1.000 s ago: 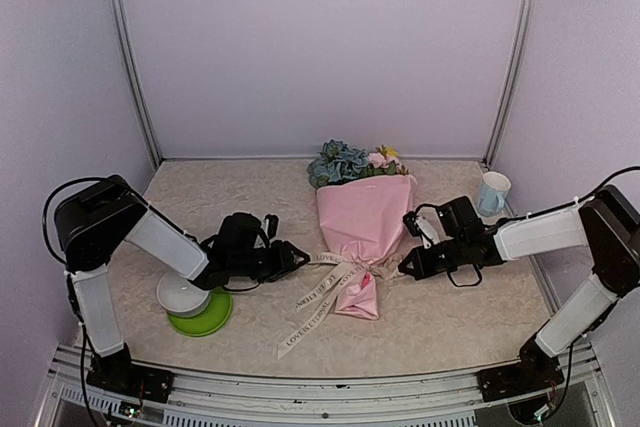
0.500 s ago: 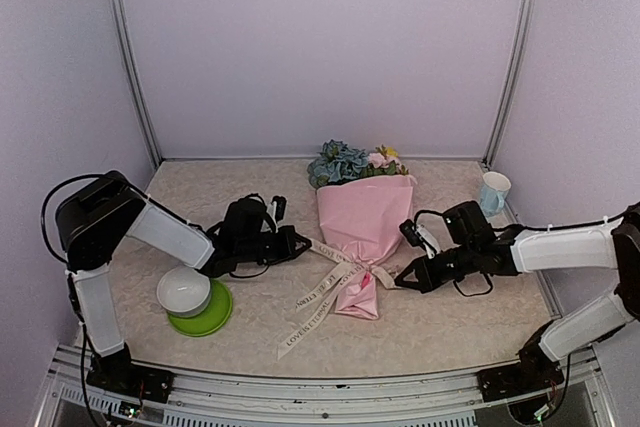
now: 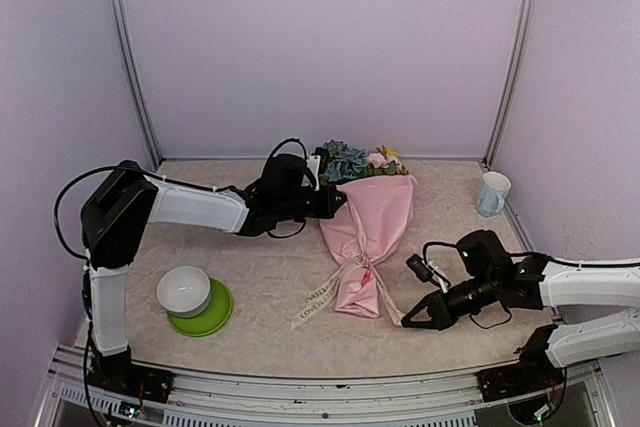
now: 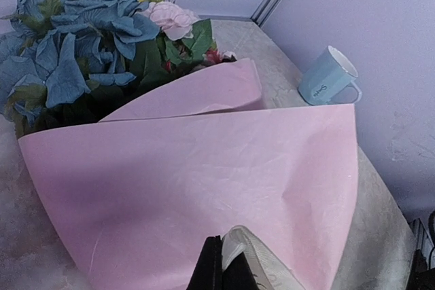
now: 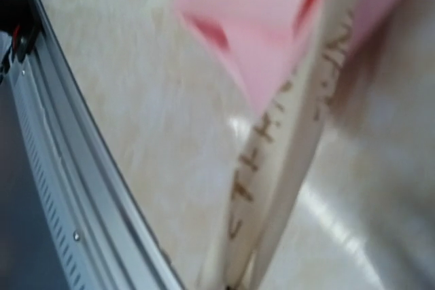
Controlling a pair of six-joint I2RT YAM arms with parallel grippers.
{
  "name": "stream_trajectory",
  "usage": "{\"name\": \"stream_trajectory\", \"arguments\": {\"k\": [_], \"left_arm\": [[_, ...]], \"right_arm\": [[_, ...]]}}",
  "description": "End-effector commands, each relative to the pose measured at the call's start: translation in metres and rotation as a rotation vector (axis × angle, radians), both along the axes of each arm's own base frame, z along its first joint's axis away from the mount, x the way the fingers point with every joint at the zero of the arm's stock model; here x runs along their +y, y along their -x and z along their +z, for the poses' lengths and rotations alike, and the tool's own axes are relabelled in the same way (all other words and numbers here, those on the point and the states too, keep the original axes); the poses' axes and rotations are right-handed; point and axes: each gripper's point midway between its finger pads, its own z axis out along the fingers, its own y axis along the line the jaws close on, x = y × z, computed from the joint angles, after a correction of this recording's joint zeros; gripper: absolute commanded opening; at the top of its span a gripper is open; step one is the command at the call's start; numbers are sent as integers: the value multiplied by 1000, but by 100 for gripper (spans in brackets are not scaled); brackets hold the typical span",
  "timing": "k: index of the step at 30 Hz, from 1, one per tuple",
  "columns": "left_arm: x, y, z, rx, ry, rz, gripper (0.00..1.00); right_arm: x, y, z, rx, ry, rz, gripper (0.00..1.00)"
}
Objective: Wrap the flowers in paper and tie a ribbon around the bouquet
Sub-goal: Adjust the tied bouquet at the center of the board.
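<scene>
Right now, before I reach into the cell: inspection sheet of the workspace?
Surface: beige mottled table.
Job's things: bouquet lying flat, flowers toward the back; ribbon around its narrow end, one tail loose on the table.
Clutter: white bowl on green plate; blue mug at right.
Grippers: left gripper and right gripper each shut on ribbon.
Cables: black cable loops at both wrists.
Surroundings: lilac walls, metal posts; nothing else seen.

Pink paper (image 3: 370, 217), blue and pink flowers (image 3: 342, 161), cream ribbon (image 5: 265, 168) with dark lettering.
</scene>
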Motion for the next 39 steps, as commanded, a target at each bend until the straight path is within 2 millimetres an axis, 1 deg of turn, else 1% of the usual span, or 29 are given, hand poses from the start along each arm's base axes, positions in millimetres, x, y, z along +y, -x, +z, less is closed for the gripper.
{"name": "stream_trajectory", "arguments": {"k": [1, 4, 6, 7, 10, 12, 14, 19, 24, 34, 36, 37, 38, 39], "left_arm": [[12, -21, -56, 84, -152, 60, 0], [17, -25, -68, 97, -172, 92, 0], [28, -35, -78, 114, -203, 153, 0], [33, -38, -81, 127, -206, 173, 0], [46, -46, -87, 149, -213, 214, 0], [48, -48, -91, 149, -238, 225, 0], [48, -50, -96, 152, -253, 223, 0], [51, -53, -103, 156, -270, 231, 0], [68, -61, -108, 164, -283, 272, 0], [79, -60, -115, 166, -300, 281, 0], [81, -59, -113, 160, -298, 280, 0], [81, -57, -108, 151, -289, 272, 0], [81, -52, -102, 138, -275, 259, 0], [79, -46, -90, 114, -249, 241, 0]], "right_arm": [[7, 16, -1, 70, -24, 8, 0], [6, 17, -6, 69, 1, 5, 0], [4, 18, -11, 79, 18, 3, 0], [2, 20, -16, 91, 37, -2, 0], [-11, 28, -41, 142, 109, -25, 0], [-18, 36, -53, 174, 139, -31, 0], [-21, 40, -60, 192, 160, -39, 0], [-27, 43, -69, 200, 196, -47, 0], [-35, 48, -77, 221, 223, -69, 0], [-38, 61, -88, 254, 243, -69, 0], [-35, 60, -83, 246, 224, -61, 0], [-30, 57, -76, 234, 199, -55, 0], [-24, 51, -65, 208, 170, -57, 0], [-20, 39, -54, 164, 151, -74, 0]]}}
